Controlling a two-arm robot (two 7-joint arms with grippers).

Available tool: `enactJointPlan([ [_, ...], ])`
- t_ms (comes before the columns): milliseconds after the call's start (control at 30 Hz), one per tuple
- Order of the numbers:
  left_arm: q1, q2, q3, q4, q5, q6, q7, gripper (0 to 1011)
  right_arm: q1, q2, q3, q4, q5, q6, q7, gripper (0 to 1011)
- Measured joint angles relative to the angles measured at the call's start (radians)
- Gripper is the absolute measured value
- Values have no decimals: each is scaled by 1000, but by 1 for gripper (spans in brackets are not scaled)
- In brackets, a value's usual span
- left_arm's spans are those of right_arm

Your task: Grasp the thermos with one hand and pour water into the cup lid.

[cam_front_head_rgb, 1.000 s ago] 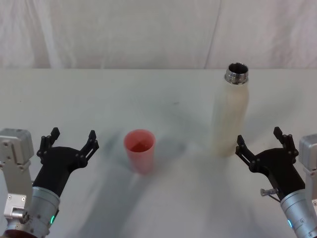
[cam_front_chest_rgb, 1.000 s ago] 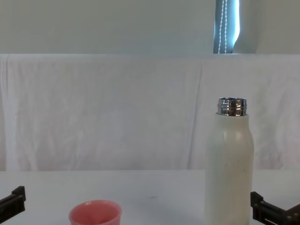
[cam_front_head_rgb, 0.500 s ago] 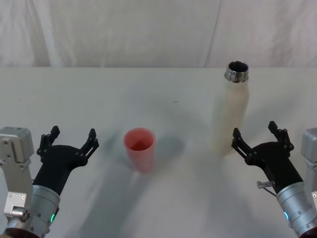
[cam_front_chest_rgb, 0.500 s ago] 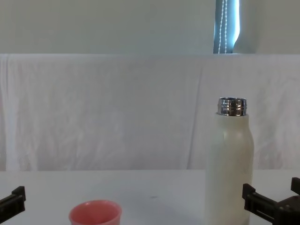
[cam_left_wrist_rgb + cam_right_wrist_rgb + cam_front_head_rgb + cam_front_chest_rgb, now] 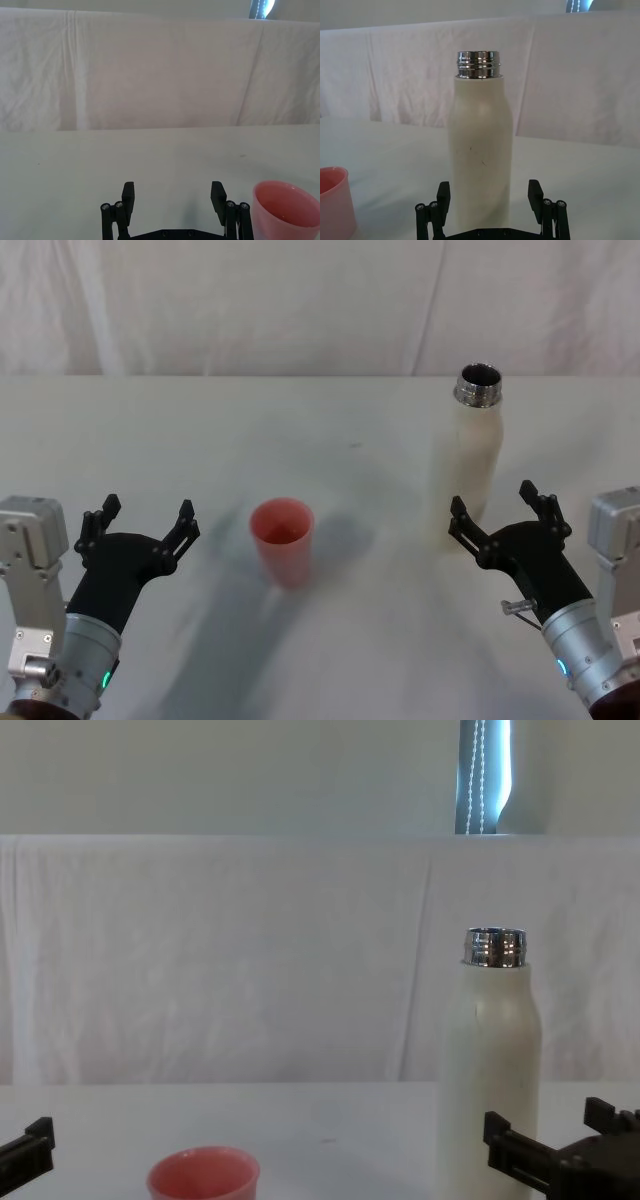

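Black end effectors [image 5: 500,524], silver-grey arms [image 5: 590,660]

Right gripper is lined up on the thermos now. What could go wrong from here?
The thermos is tall, narrow and uncapped: if a finger of the open right gripper clips it off-centre, it could tip and spill. Gripped low on its body, it may swing when tilted. The cup lid is small and light, so the pour could miss or nudge it. The left gripper waits open beside the cup lid.

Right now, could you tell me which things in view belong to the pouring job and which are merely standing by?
Belongs to the job:
- thermos, upright, uncapped
- cup lid, left of it
- right claw, open, at the thermos's base

Standing by:
- left claw, open, left of the cup lid
- white table
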Motion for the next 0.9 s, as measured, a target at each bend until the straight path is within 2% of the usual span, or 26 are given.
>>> enactJointPlan([
  [900,0,0,0,0,0,0,0,1001,96,-27,-6,89,-13,-4,34,1002],
])
